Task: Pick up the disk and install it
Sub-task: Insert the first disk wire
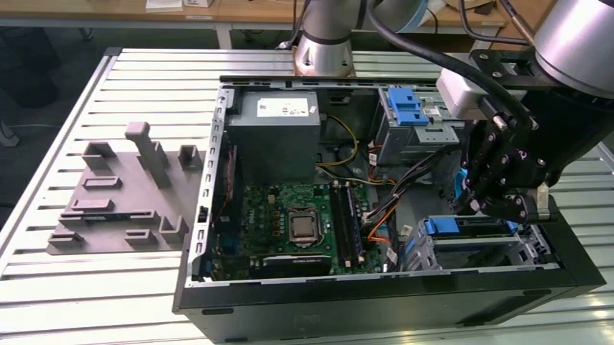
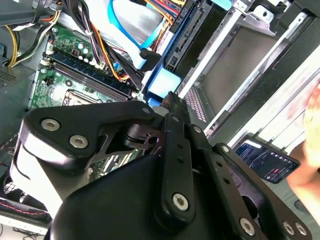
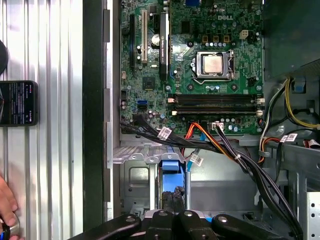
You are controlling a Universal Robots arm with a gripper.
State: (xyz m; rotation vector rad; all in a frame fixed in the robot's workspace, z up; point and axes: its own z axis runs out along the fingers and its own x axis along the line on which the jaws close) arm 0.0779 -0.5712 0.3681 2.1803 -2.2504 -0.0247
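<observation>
The disk [image 1: 477,227] sits in the drive cage [image 1: 479,248] at the case's corner on the exterior view's right, its blue carrier end [image 1: 441,226] facing the motherboard. In the first wrist view the disk's blue carrier [image 3: 170,165] shows edge-on inside the metal cage [image 3: 135,182]. My gripper [image 1: 523,212] hangs right over the disk. Its two dark fingers lie close together with nothing between them, and the gripper's tips [image 3: 173,200] rest at the blue carrier. In the second wrist view my gripper [image 2: 170,100] touches the blue carrier [image 2: 162,82].
Cable bundles [image 3: 225,145] cross between the motherboard [image 1: 287,223] and the cage. A grey power supply [image 1: 278,118] and an upper bay with a blue latch [image 1: 408,108] stand at the back. A grey fixture plate [image 1: 125,194] lies on the table. A phone [image 3: 17,102] and a person's hand [image 3: 5,205] are beside the case.
</observation>
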